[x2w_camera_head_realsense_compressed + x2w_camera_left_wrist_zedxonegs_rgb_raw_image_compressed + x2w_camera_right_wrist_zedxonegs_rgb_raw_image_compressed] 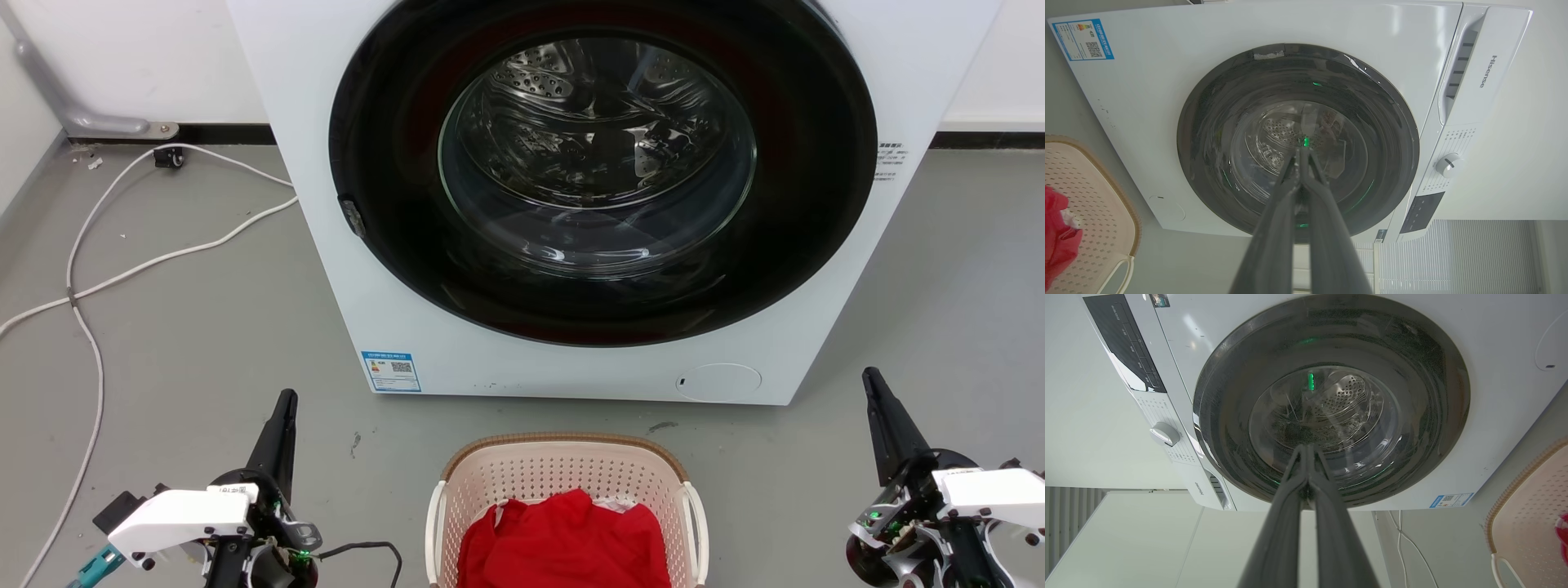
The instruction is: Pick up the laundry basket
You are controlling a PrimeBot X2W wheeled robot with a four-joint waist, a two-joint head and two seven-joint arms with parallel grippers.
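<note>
Head view: your laundry basket (563,472) sits near centre, before the washer (408,310); left gripper (286,404) and right gripper (873,384) flank it, well apart, fingers pressed together.

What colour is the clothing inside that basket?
The clothing in the laundry basket is red, clearest in the head view.

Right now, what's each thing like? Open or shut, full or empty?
washer door, shut
laundry basket, upright on the floor, holding red clothes
red clothes, crumpled inside the basket
left fingers, shut, holding nothing
right fingers, shut, holding nothing
</note>
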